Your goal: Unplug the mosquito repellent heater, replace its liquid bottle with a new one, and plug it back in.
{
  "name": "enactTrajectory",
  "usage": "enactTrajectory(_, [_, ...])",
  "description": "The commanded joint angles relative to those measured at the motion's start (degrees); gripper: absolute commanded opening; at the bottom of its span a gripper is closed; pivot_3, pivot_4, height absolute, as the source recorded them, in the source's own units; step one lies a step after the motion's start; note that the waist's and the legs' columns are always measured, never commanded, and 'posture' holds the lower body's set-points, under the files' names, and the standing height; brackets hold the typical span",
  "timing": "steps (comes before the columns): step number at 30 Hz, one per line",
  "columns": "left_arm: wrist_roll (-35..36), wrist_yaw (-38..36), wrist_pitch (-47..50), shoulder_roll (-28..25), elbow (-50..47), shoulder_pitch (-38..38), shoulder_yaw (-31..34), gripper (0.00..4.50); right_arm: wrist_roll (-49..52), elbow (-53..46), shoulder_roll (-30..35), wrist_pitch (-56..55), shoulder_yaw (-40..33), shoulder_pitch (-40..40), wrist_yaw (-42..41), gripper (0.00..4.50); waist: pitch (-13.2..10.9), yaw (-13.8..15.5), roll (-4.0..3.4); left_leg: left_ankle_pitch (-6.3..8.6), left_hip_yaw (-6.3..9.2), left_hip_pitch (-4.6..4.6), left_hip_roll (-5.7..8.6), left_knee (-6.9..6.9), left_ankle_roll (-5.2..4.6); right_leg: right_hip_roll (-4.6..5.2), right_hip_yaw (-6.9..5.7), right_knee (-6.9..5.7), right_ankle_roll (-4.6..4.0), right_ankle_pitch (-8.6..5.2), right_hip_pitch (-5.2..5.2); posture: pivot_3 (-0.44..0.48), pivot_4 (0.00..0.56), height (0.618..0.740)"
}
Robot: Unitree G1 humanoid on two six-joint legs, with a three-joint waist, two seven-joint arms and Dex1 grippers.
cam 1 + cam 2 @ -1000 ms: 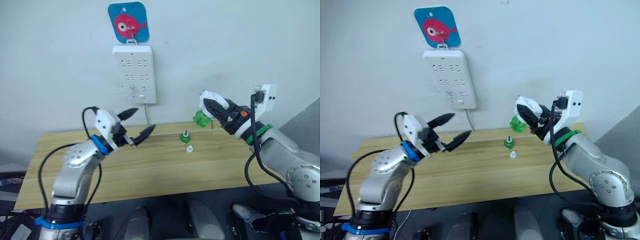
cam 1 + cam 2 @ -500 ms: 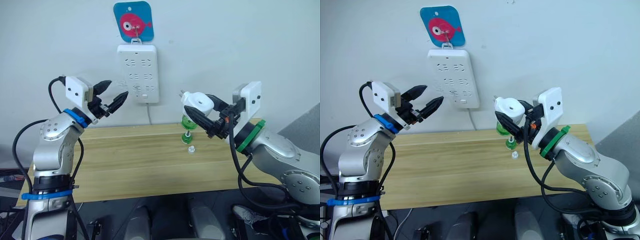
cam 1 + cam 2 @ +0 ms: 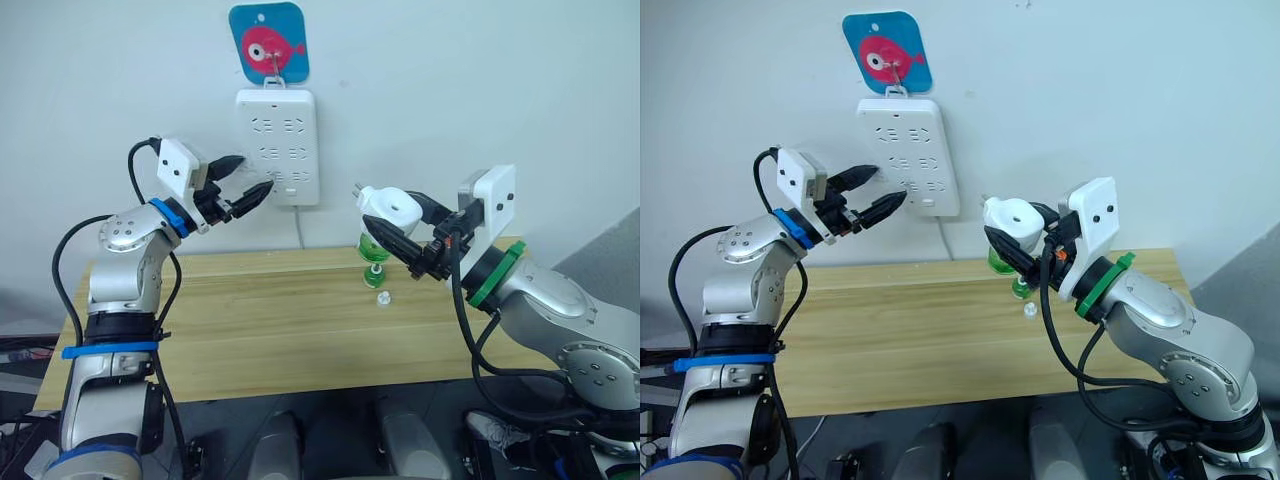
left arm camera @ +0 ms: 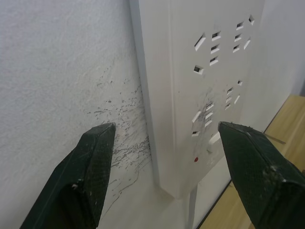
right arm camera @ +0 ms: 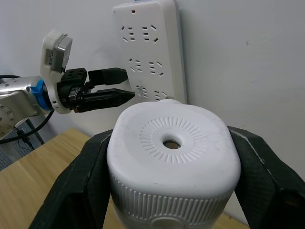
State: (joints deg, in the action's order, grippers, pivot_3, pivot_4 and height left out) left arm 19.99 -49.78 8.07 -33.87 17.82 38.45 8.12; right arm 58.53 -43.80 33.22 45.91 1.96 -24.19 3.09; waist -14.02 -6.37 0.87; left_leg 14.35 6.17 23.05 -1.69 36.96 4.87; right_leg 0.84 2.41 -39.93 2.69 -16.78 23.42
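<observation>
Eye views: the socket strip (image 3: 277,147) hangs on the wall above the table (image 3: 250,330). The right hand (image 3: 405,243) clamps the heater (image 3: 386,209), held clear to the right of the strip and slightly lower, prongs aimed back toward it. A green bottle (image 3: 374,251) shows just under the heater, over the table's far edge. The left hand (image 3: 240,187), fingers spread and empty, sits at the strip's left edge.

Left wrist view: spread fingers (image 4: 93,167) straddle the strip's lower corner.

Right wrist view: the heater's round face fills the grip; open room lies between it and the strip.
</observation>
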Motion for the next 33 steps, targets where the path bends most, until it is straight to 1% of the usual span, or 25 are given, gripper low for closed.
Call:
enactTrajectory(1, [-0.4,-1.2,-0.3,-0.1,1.9,3.8,-0.5,3.62,-0.3,-2.8,-0.5,-0.2,-1.2,-0.4,-0.5,3.07,0.0,0.2,0.0,0.0,0.01,0.0,0.02,0.03,0.0,0.02,-0.01,-0.02,0.0,0.0,-0.02,-0.214,0.195,0.725])
enactTrajectory(6, [2.0,-5.4,4.3,0.7,-1.0,5.3,-2.0,3.62,0.0,-3.2,-0.8,0.6,-1.4,-0.7,-0.6,3.07,0.0,0.8,0.01,-0.01,0.08,0.0,0.1,0.07,0.01,0.09,-0.06,-0.03,0.01,0.01,-0.09,-0.22,0.191,0.725])
enactTrajectory(9, [2.9,-7.9,6.2,0.4,-2.4,5.7,-2.5,3.62,0.2,-3.2,-1.0,1.0,-1.3,-0.9,-1.1,3.07,0.0,0.2,0.01,-0.01,0.02,0.0,0.1,0.03,0.01,0.11,-0.03,0.04,0.01,0.01,-0.08,-0.219,0.189,0.725])
enactTrajectory(14, [3.4,-9.2,7.5,0.4,-3.5,6.2,-2.7,3.62,0.6,-3.1,-1.3,1.6,-0.7,-1.4,-2.0,3.07,0.0,-1.1,0.01,-0.01,0.03,-0.01,0.06,-0.04,0.0,0.09,-0.04,0.02,0.01,0.0,-0.03,-0.216,0.187,0.725])
enactTrajectory(18, [4.2,-9.4,9.1,0.8,-4.6,6.5,-2.6,3.62,-0.7,-2.5,-1.6,2.1,0.5,-2.1,-3.3,3.07,0.0,-1.4,0.01,-0.01,0.03,0.01,0.07,-0.02,0.0,0.09,-0.04,0.03,0.01,0.0,-0.03,-0.212,0.185,0.725])
enactTrajectory(21, [4.3,-9.2,9.6,1.1,-4.6,6.8,-2.4,3.08,-2.7,-1.4,-2.2,2.6,2.1,-3.6,-3.9,3.07,0.0,-1.5,0.01,-0.01,0.04,0.0,0.07,-0.02,0.0,0.09,-0.04,0.03,0.01,0.0,-0.03,-0.212,0.185,0.725])
enactTrajectory(26, [3.8,-9.0,9.6,1.4,-4.3,6.8,-2.5,1.58,-7.0,1.5,-2.8,4.9,5.5,-6.5,-5.4,3.07,0.0,-1.5,0.01,-0.01,0.03,0.01,0.09,-0.02,0.01,0.11,-0.04,0.04,0.01,0.0,-0.03,-0.207,0.184,0.725])
enactTrajectory(27, [3.7,-8.9,9.6,1.4,-4.3,6.7,-2.5,1.34,-8.1,2.1,-2.9,5.3,6.1,-7.3,-5.7,3.07,0.0,-1.5,0.01,-0.01,0.04,0.01,0.1,-0.01,0.01,0.12,-0.05,0.03,0.01,0.0,-0.03,-0.205,0.184,0.725])
enactTrajectory(30, [3.8,-8.5,9.9,1.3,-4.7,6.4,-2.6,1.32,-11.0,4.7,-4.4,6.1,7.5,-10.3,-5.9,3.07,0.0,-1.5,0.01,-0.01,0.04,0.03,0.12,0.0,0.01,0.14,-0.05,0.03,0.01,0.0,-0.03,-0.2,0.183,0.725])
enactTrajectory(33, [3.9,-8.0,10.5,1.2,-5.2,6.0,-2.5,1.32,-15.0,8.6,-7.4,6.3,9.1,-13.9,-5.1,3.07,0.0,-1.5,0.01,-0.01,0.05,0.02,0.12,0.0,0.01,0.16,-0.06,0.02,0.01,0.0,-0.03,-0.194,0.182,0.725])
